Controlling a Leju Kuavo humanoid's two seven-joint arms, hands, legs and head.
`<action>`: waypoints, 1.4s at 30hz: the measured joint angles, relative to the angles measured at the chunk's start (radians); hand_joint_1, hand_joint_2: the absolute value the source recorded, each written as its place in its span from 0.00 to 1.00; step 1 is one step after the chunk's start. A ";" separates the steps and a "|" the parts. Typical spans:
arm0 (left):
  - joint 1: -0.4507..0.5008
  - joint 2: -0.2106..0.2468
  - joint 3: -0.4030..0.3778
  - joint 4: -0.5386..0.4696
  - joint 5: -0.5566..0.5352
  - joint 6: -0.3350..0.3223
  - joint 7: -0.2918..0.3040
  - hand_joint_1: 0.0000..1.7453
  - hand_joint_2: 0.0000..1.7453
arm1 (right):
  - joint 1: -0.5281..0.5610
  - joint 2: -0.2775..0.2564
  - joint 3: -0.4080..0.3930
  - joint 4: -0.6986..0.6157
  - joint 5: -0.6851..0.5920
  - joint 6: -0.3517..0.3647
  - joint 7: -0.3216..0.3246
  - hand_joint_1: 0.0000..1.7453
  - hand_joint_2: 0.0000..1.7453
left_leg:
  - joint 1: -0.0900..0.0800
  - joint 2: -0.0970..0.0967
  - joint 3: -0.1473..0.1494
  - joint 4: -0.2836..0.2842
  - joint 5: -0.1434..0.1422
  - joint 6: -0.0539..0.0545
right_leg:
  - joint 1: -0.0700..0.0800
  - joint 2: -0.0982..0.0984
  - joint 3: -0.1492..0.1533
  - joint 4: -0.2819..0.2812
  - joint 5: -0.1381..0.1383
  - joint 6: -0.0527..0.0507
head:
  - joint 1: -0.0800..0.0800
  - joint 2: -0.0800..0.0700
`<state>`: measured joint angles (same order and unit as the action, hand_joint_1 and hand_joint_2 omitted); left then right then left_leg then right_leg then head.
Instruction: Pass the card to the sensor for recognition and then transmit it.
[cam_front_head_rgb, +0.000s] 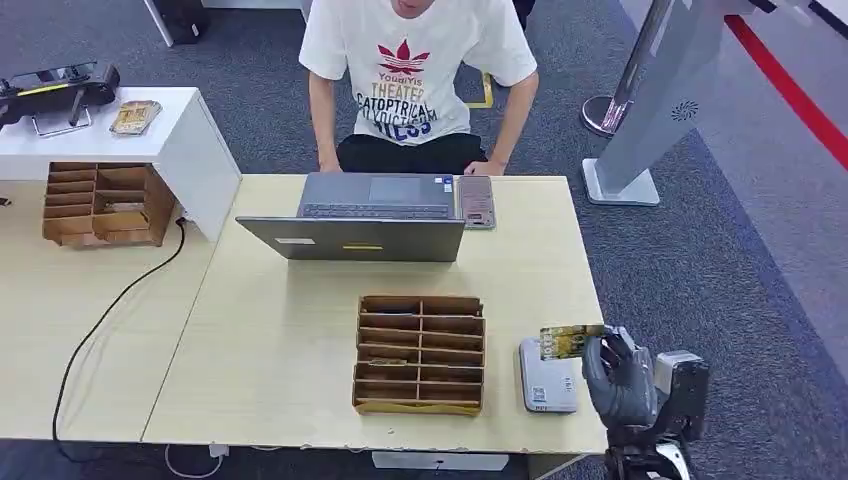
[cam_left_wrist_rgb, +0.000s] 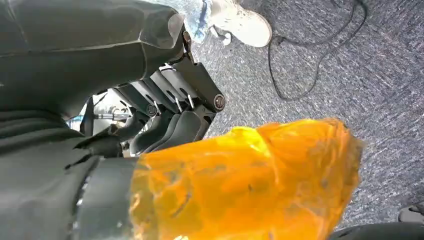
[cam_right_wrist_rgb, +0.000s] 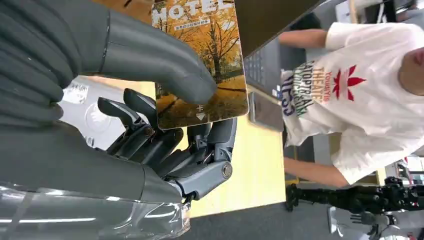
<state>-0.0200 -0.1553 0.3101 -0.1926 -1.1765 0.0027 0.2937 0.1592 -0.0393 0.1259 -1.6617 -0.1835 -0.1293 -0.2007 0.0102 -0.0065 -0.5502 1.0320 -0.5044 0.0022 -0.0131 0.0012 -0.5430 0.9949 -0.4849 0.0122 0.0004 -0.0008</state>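
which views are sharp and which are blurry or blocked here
Head view: even indoor light, sharp across the table, though the card in the right hand is too small to read. Right wrist view: turned sideways, card print crisp, person behind slightly soft. Left wrist view: a blurred orange film close to the lens covers much of the frame.

Golden autumn-tree card, pale grey sensor, brown cardboard organizer

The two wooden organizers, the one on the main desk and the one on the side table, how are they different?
The organizer on the main desk stands in front of the laptop, beside the grey card sensor, its compartments facing up. The organizer on the side table sits against the white cabinet, far from the sensor. Both are brown and divided into slots.
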 joint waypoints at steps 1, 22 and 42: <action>0.000 0.000 0.000 0.000 -0.003 0.000 0.000 1.00 0.00 | -0.002 -0.004 0.000 0.007 0.006 -0.003 0.000 1.00 1.00 | 0.000 0.000 0.000 0.000 0.000 0.000 | 0.000 0.000 0.000 0.000 0.000 0.000 | 0.000 0.000; 0.000 0.001 0.000 0.000 -0.036 -0.014 -0.001 1.00 0.00 | -0.093 -0.067 -0.004 0.267 0.035 0.061 0.074 1.00 1.00 | 0.000 0.000 0.000 0.000 0.000 0.000 | 0.000 0.000 0.000 0.000 0.000 0.000 | 0.000 0.000; 0.000 0.001 0.008 0.000 -0.041 -0.016 -0.003 1.00 0.00 | -0.139 -0.111 -0.001 0.351 0.096 0.079 0.118 1.00 1.00 | 0.000 0.000 0.000 0.000 0.000 0.000 | 0.000 0.000 0.000 0.000 0.000 0.000 | 0.000 0.000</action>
<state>-0.0204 -0.1545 0.3182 -0.1926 -1.2177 -0.0137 0.2907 0.0198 -0.1499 0.1248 -1.3104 -0.0877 -0.0504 -0.0832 0.0101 -0.0065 -0.5504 1.0322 -0.5042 0.0024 -0.0131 0.0012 -0.5431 0.9949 -0.4846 0.0123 0.0004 -0.0008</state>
